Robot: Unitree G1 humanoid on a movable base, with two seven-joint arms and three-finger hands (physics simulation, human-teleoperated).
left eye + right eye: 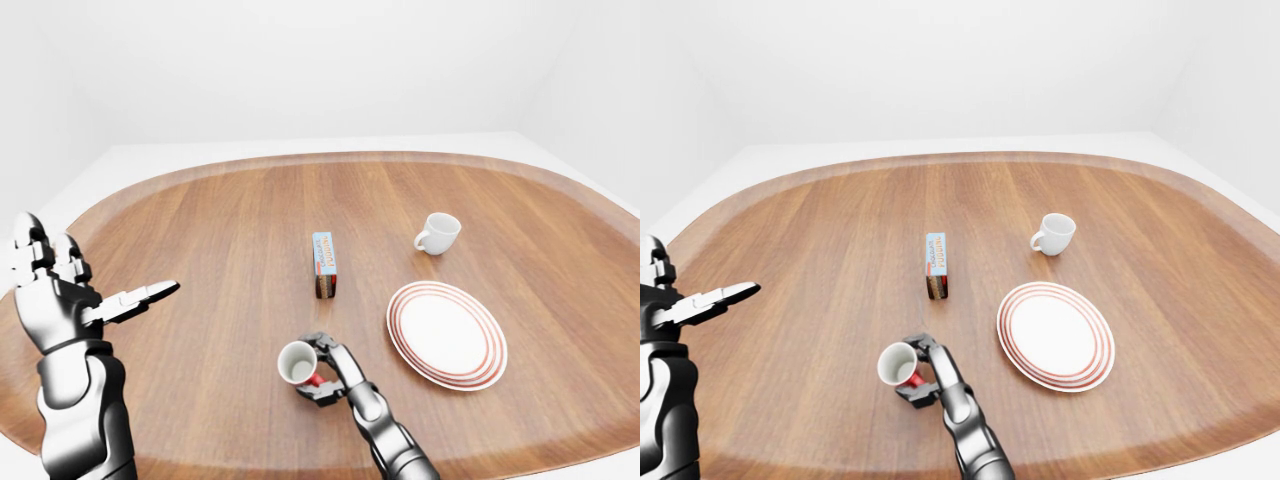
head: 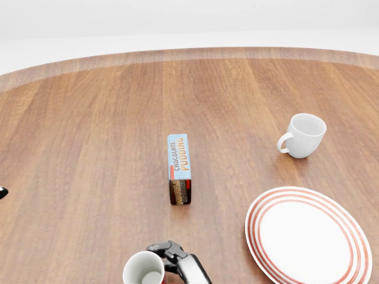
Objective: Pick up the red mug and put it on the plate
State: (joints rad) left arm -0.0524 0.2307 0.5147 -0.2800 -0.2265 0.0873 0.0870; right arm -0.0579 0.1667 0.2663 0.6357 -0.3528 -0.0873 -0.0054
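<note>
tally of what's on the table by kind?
Mugs: 2 (red mug, white mug)
Plates: 1 (plate)
Boxes: 1 (pudding box)
Total: 4

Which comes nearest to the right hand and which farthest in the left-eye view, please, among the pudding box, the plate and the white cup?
1. Pudding box: above the right hand, mid-table.
2. Plate: to the hand's right; close to the box's distance, hard to call.
3. White cup: upper right, clearly farthest.
</note>
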